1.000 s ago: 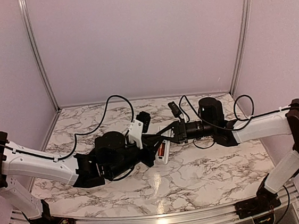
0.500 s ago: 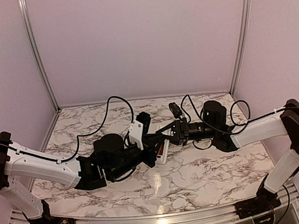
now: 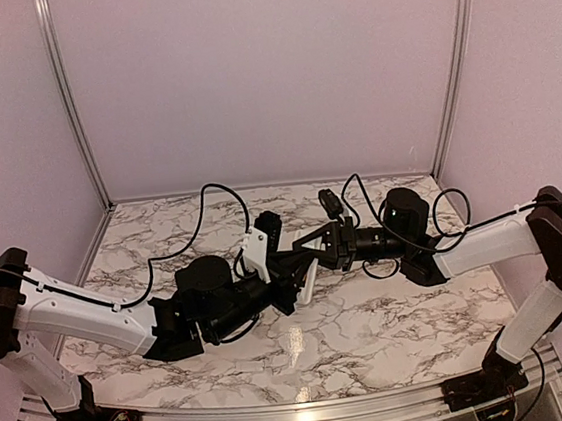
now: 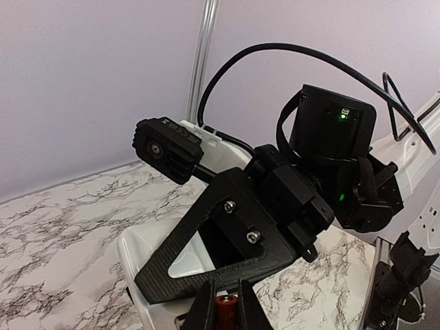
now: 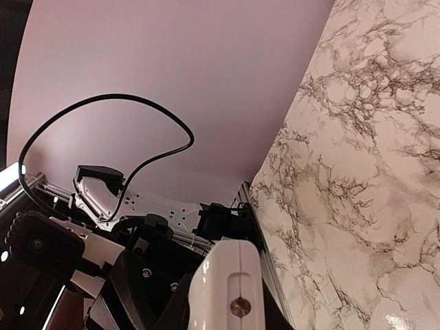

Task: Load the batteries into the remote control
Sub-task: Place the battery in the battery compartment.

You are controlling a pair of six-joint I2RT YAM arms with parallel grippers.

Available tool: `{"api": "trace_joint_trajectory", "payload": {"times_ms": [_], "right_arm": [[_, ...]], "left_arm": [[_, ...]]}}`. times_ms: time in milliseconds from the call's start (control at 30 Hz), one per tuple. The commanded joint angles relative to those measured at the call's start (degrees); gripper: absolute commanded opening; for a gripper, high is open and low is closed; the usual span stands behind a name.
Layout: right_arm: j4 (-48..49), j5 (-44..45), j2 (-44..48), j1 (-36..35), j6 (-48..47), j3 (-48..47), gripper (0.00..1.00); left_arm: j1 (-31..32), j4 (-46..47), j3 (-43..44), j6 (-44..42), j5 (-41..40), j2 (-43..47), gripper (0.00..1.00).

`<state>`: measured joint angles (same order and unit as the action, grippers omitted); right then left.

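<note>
- Both arms meet above the middle of the worktop, hands nearly touching.
- The right hand is clamped on the remote, which it holds tilted and off the worktop. One black triangular finger lies across the white body.
- The left hand is closed to a narrow gap, pinching an orange-red battery between its tips, just below the remote's near edge.
- Only this one battery shows. I cannot tell whether another already sits in the remote.
- The recess is mostly masked by the right hand's finger, so I cannot read its terminals or its depth.
- Step in hand, as I judge it: seating the held battery in the recess.
- To do it well:
  - Hold the remote rigid with the right hand, so that only the left arm moves.
  - Line the battery's long axis up with the slot before any contact.
  - Lead with one end against its contact, then rock the other end down rather than pushing flat.
  - Approach slowly, because the fingers of the two hands crowd each other and could collide.
  - Release only once the battery lies flush.
- Risks:
  - The battery may skate off the smooth plastic.
  - The thin remote may twist in its grip under side load.
  - The slim cylinder may roll away if it is dropped.
</note>
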<state>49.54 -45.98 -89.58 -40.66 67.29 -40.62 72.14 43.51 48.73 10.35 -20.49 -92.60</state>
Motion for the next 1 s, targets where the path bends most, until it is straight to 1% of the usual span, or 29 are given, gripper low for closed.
{"api": "trace_joint_trajectory", "payload": {"times_ms": [0,133,400,467,667,867,967], "right_arm": [[5.2,-1.4,0.4,-0.4,2.4,-0.4,0.0],[6.5,-1.7,0.3,-0.2,3.7,-0.3,0.0],[5.8,-2.0,0.8,0.3,3.1,-0.2,0.0],[5.5,-2.1,0.9,0.5,2.9,-0.3,0.0],[2.5,-2.1,1.7,0.6,0.7,-0.6,0.0],[1.8,-2.0,1.8,0.5,0.2,-0.3,0.0],[0.3,-1.8,1.8,0.6,-1.0,-0.4,0.0]], "left_arm": [[0.0,-0.4,-2.4,0.0,-2.9,-0.7,0.0],[0.0,0.0,-3.3,-0.1,-4.2,-0.5,0.02],[0.1,-1.1,-3.3,-0.7,-4.4,-0.3,0.07],[0.1,-1.8,-3.3,-0.7,-4.4,-0.2,0.1],[0.1,-3.0,-3.4,-0.4,-4.9,0.8,0.27],[0.1,-3.6,-2.9,-1.0,-5.1,0.9,0.32],[0.0,-4.1,-2.9,-1.0,-4.9,1.6,0.42]]}}
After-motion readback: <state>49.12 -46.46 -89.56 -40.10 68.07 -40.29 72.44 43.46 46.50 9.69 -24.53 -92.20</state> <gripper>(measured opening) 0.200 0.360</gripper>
